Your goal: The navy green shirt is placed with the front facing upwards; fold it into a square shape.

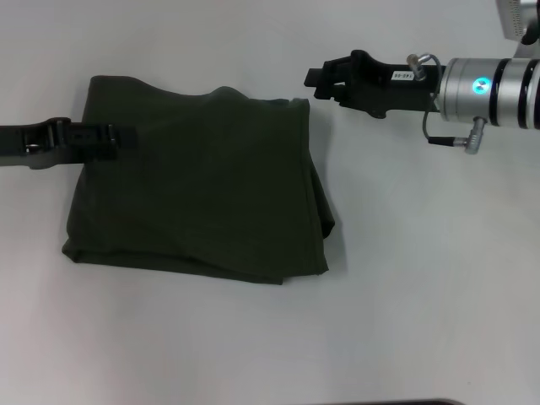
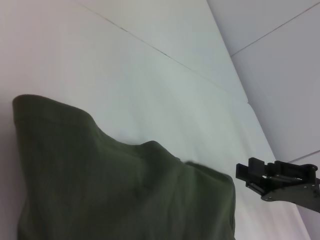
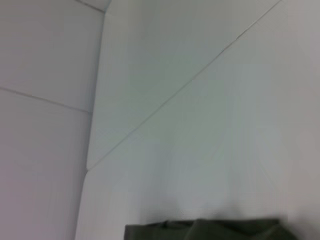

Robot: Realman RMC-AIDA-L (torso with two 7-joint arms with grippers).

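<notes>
I am looking down from the head camera at a white counter [image 1: 422, 295]. The navy green shirt [image 1: 198, 190] is lying on it, left of centre, already folded into a compact, roughly square bundle with only plain green cloth showing. Its far edge is bumpy and the layers are peeking out unevenly along the right side.

I am judging that the folding is nearly done and the step in hand is taking hold of the far edge with both pincers. The next move is calling for bringing my right pincer in onto the shirt's far-right corner to take hold of it.

My left pincer [image 1: 126, 137] is reaching in from the left, over the shirt's far-left part, its dark fingers open and well above the cloth. It is not gripping the fabric, though black is blending into dark green there.

My right pincer [image 1: 314, 83] is hanging just beyond the shirt's far-right corner, clear of the cloth, arm stretched in horizontally from the right. Its fingers are looking slightly parted and are holding nothing.
</notes>
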